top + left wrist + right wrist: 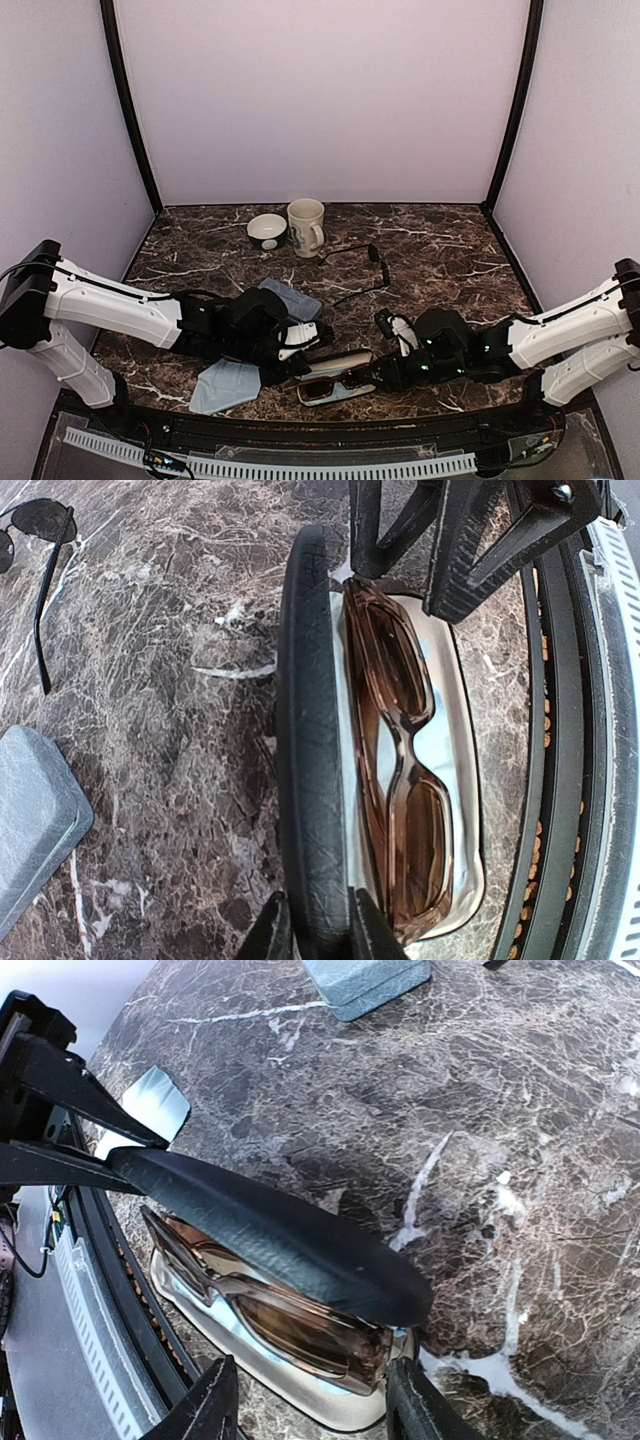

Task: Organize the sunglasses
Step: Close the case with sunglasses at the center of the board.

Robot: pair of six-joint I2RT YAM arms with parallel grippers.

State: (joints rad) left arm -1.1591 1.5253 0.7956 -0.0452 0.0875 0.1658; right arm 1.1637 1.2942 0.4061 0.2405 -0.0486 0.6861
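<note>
The dark brownish sunglasses (pixel 400 770) lie folded in the white-lined bottom half of the black oval case (pixel 468 810), near the table's front edge (pixel 335 386). My left gripper (pixel 318 932) is shut on the case's raised black lid (pixel 305 730) and holds it up on edge. At the case's other end my right gripper (pixel 312 1405) stands open, its fingers (pixel 418 1400) on either side of the brown sunglasses (pixel 300 1325) without pinching them. The thin black wire-framed sunglasses (pixel 355 262) lie unfolded on the marble further back.
A grey-blue hard case (pixel 295 298) lies behind my left gripper, and a second grey-blue piece (pixel 225 387) lies at the front left. A cream mug (pixel 306 227) and a small bowl (pixel 267 231) stand at the back. The black table rim (pixel 560 780) runs just beside the oval case.
</note>
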